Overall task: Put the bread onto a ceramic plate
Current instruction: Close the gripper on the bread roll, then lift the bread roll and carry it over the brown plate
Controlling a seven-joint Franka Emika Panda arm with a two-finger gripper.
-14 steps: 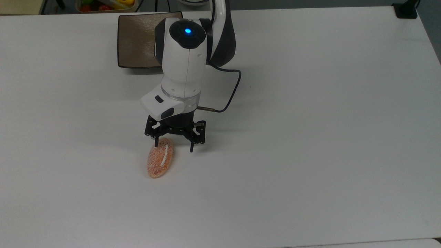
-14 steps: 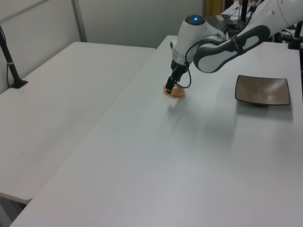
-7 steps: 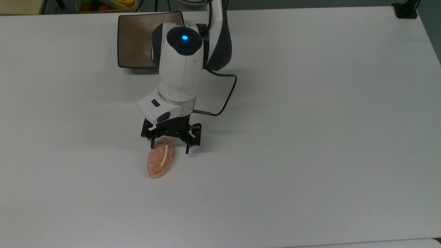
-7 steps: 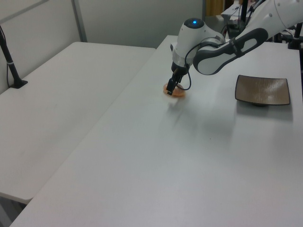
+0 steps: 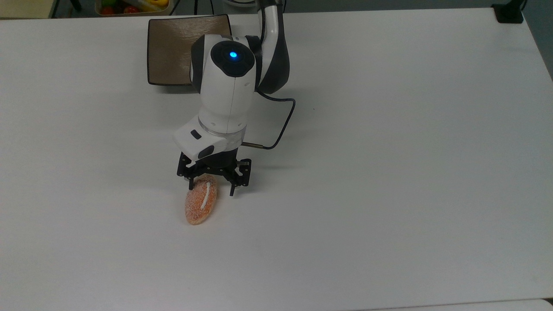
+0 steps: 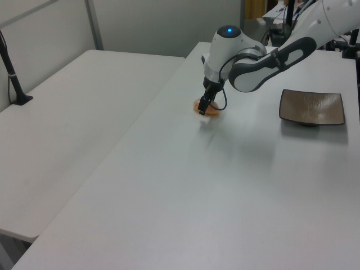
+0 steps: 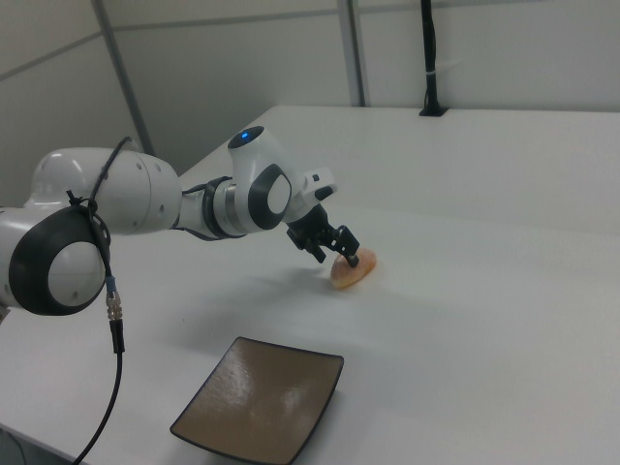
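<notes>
In the top view, your black two-finger gripper (image 5: 211, 188) sits low over the upper end of the small oval orange-brown bread roll with the sugary crust and 1 white stripe (image 5: 201, 204). Its fingers are spread: 1 tip stands at the roll's left shoulder, the other on the bare white table (image 5: 389, 172) just to the top view's right of the roll. Compared with 1 second ago, the fingers have narrowed and the whole hand has slid toward the top view's left, so the gap now centres more nearly on the roll. The roll itself has not moved. That reads as closing in for the grasp, which is not yet made. The square brown-grey glazed ceramic plate (image 5: 168, 47) lies well apart, at the table's far edge, partly behind the white arm.

In the left view, the gripper (image 6: 203, 107) reaches down onto the roll (image 6: 207, 108), which rests flat on the table. The plate (image 6: 312, 107) stands empty toward the left view's right.

In the right view, the gripper (image 7: 338, 253) straddles the near end of the roll (image 7: 349, 271); the plate (image 7: 260, 399) lies in the foreground. You are over only the end of the roll, so I judge the pinch could slip.
</notes>
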